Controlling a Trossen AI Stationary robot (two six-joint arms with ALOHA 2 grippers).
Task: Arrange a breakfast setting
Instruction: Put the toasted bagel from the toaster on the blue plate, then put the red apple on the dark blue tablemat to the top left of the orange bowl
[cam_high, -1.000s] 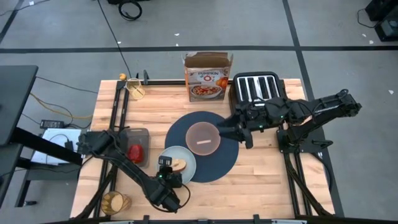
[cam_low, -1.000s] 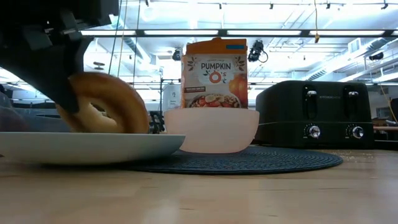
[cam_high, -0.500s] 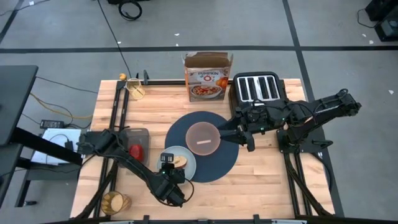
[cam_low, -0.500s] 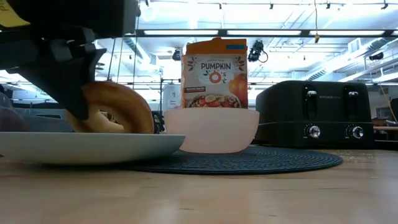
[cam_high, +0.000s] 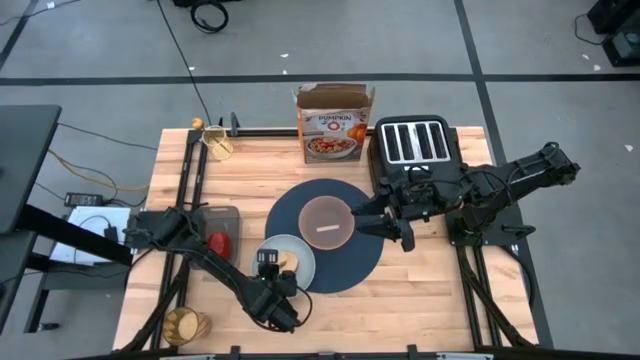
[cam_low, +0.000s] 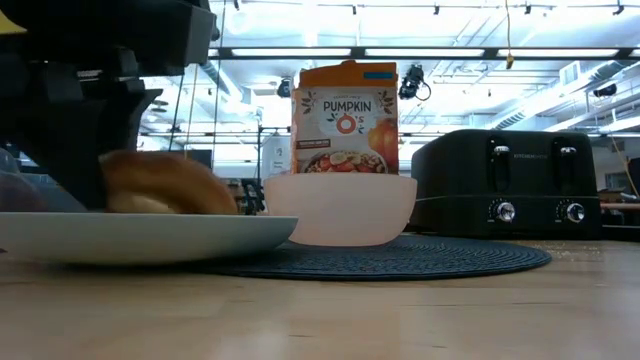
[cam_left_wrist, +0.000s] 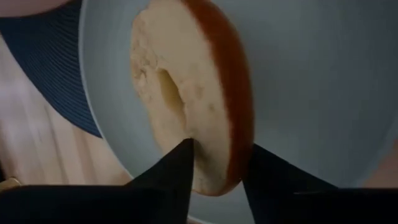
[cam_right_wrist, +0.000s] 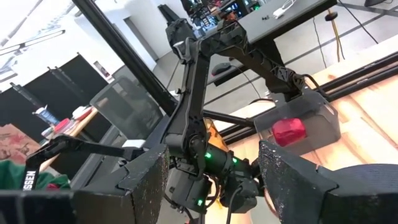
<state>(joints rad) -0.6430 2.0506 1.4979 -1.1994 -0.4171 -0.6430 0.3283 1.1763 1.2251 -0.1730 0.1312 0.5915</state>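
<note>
The left hand (cam_high: 272, 272) hovers low over the pale-blue plate (cam_high: 305, 263) at the near-left edge of the round dark-blue placemat (cam_high: 345, 262), its fingers (cam_left_wrist: 171, 171) straddling a halved bagel (cam_left_wrist: 193, 93) that lies on the plate; in the left wrist view the fingertips stand either side of the bread's edge, touching or very nearly so, and whether they grip it cannot be told. The bread looks to be resting on the plate in the low view, so the step in hand appears to be setting it down. To finish well, the fingers should spread fully clear of the crust before the arm lifts straight up, so the bagel is not dragged or tipped off the rim. The right hand (cam_high: 385, 224) waits with fingers apart and empty over the mat's far-right edge, beside the pinkish bowl (cam_high: 326, 221) at the mat's centre. The red apple (cam_high: 217, 243) sits in a grey tray on the worktop's left; the amber glass (cam_high: 184, 325) stands at the near-left corner.
</note>
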